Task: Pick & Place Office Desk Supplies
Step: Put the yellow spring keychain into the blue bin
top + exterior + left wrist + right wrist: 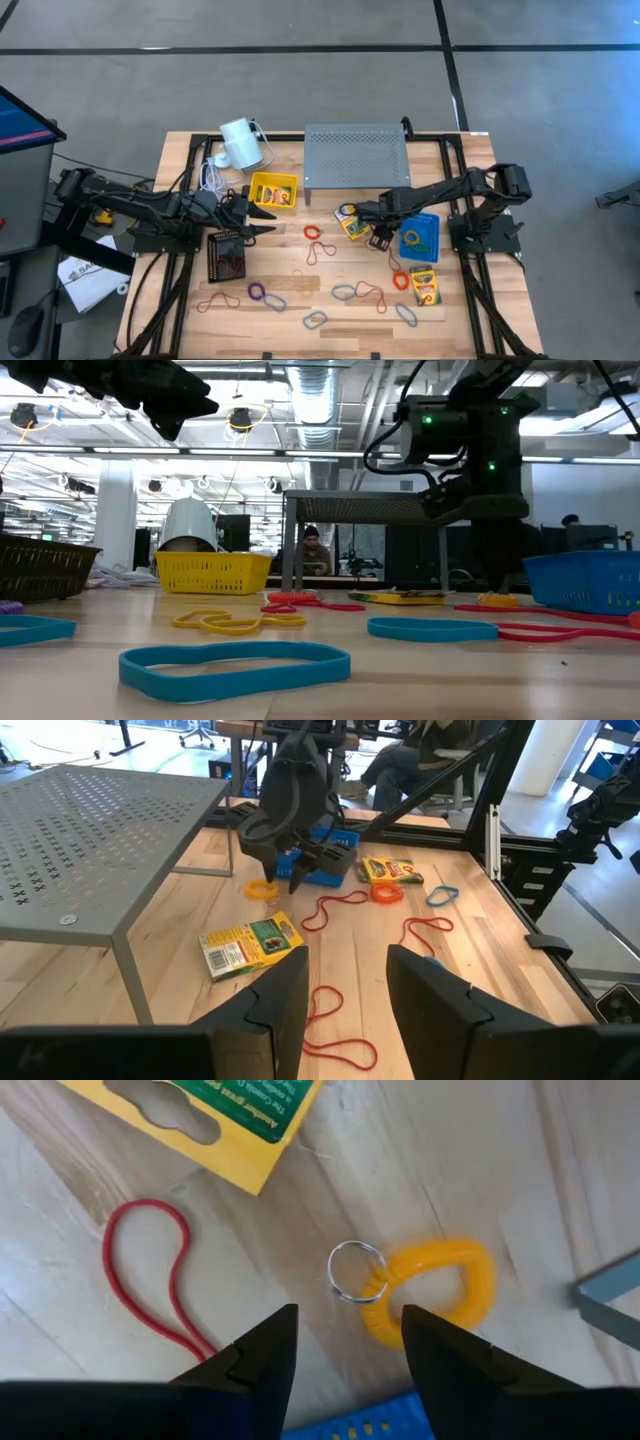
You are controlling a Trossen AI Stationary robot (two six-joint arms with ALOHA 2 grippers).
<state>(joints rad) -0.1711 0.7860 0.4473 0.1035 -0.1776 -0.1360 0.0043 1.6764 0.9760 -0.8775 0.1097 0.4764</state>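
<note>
My right gripper (345,1315) points down, open, just over an orange coiled loop (440,1285) with a metal ring (355,1270) that lies flat on the wooden table; its fingers stand either side of the ring end, apart from it. A red rubber band (150,1270) and a yellow-green crayon box (200,1110) lie close by. In the high view this gripper (381,240) sits between that crayon box (350,222) and the blue basket (419,237). My left gripper (268,220) waits open above the table, near the yellow basket (273,190).
The grey perforated shelf (355,155) stands at the far middle, with a white cylinder (240,143) to its left. A black basket (226,255) sits near the left arm. A second crayon box (425,285) and several rubber bands (345,292) lie toward the near edge.
</note>
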